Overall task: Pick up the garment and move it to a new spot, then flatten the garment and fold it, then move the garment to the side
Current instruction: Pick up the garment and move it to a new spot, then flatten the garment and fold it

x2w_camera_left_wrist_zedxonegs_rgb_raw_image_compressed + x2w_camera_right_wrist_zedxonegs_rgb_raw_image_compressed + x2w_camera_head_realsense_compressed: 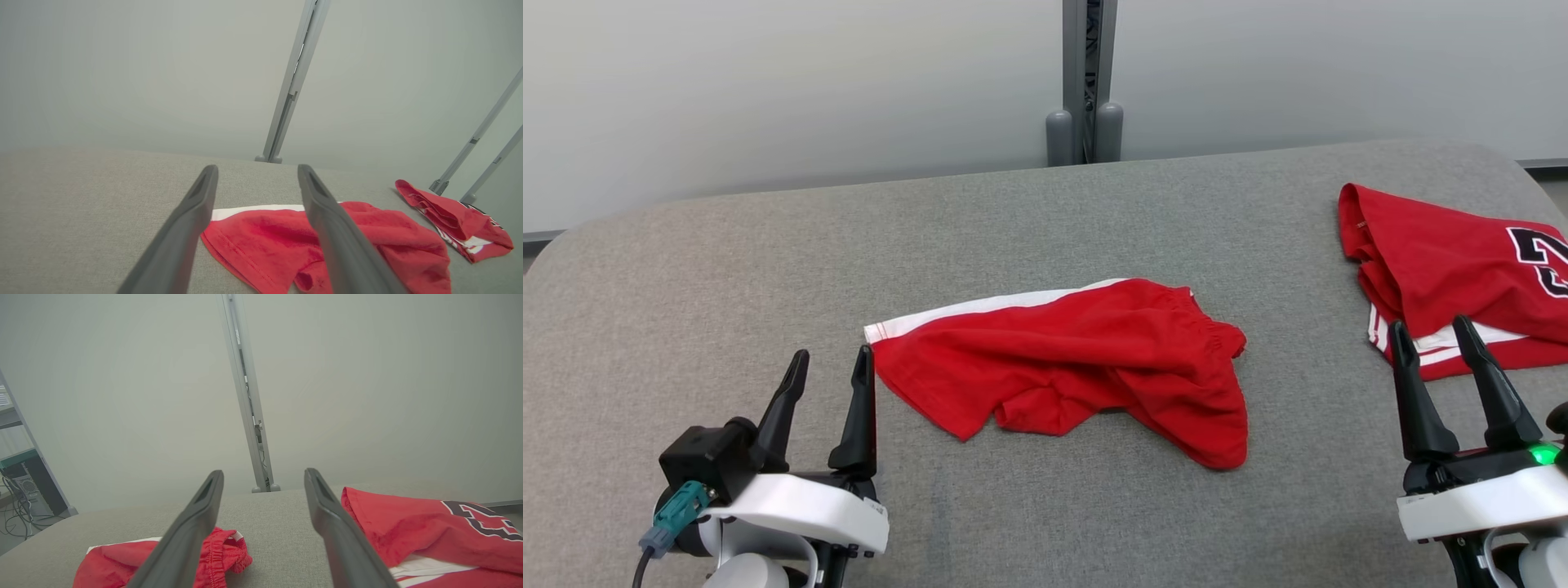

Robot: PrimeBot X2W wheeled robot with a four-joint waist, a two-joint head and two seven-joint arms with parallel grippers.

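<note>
The left gripper and right gripper both stand with jaws wide and empty; the red shorts lie crumpled on the grey table between them; picking up, flattening, folding and setting aside apparently all remain.

A cut-off black number, not readable, marks the red jersey.
</note>
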